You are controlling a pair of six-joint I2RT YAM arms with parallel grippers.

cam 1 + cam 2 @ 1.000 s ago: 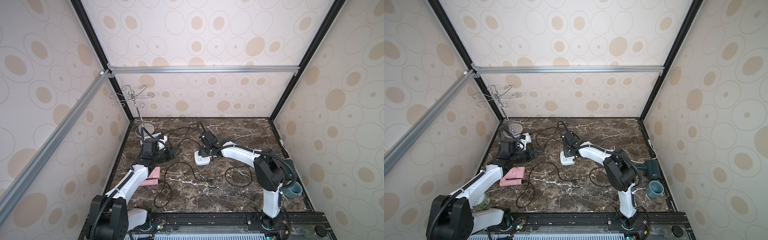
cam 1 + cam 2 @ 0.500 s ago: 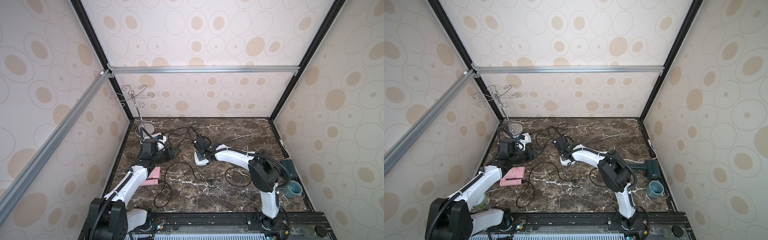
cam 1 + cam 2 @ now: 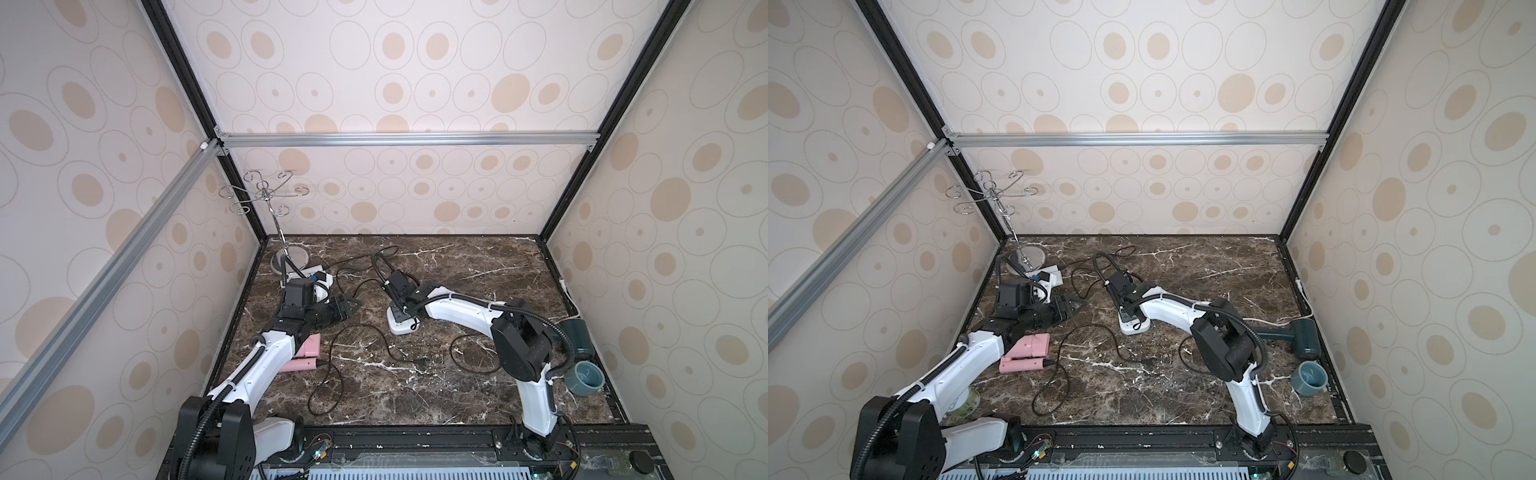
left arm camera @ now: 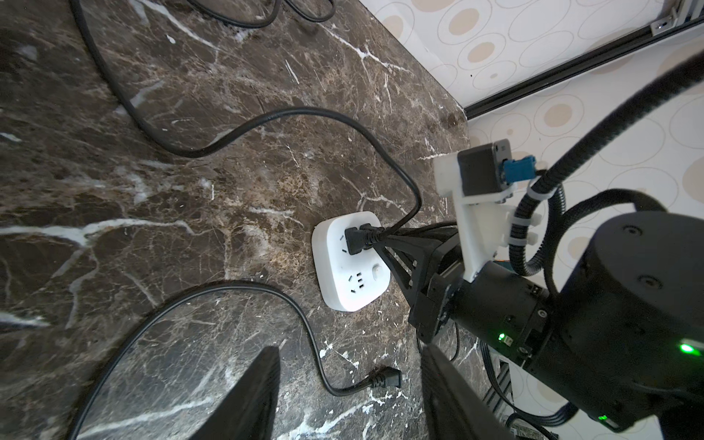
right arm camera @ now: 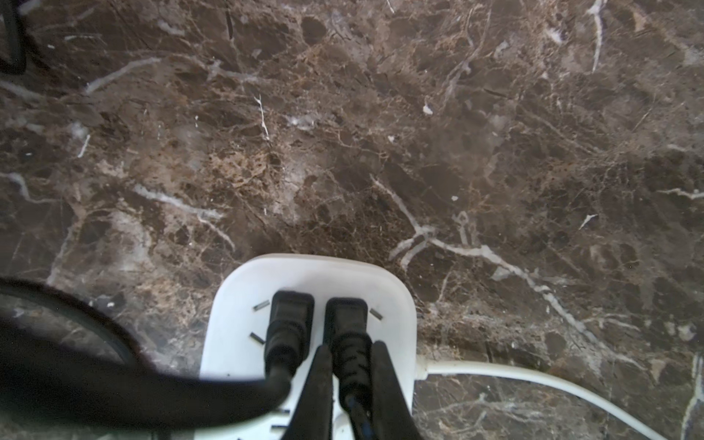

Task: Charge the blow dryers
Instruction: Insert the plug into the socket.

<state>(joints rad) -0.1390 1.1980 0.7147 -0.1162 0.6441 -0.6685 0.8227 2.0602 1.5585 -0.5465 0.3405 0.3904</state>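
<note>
My right gripper (image 5: 351, 346) (image 3: 401, 316) is shut on a black plug (image 5: 346, 316) that sits in the white socket block (image 5: 240, 304) (image 3: 397, 330) (image 4: 335, 274). A second black plug (image 5: 291, 308) is seated beside it. My left gripper (image 4: 350, 346) (image 3: 353, 306) hangs open above the marble, left of the block. A loose black plug (image 4: 386, 379) lies on the marble well to the front right of its fingers. The pink blow dryer (image 3: 305, 353) (image 3: 1027, 353) lies by the left arm. The dark green blow dryer (image 3: 575, 338) (image 3: 1304, 338) lies at the right edge. A white body (image 3: 1055, 274), perhaps the white blow dryer, is half hidden behind the left wrist.
Black cords (image 3: 332, 374) loop over the middle and front of the marble. The block's white cable (image 3: 1266, 322) runs to the right wall. A grey-blue cup (image 3: 586, 376) stands at the front right. A metal hook stand (image 3: 289, 259) fills the back left corner.
My right gripper has come down and forward onto the socket block with its plug, dragging the cord loop along. The left arm has hardly moved.
</note>
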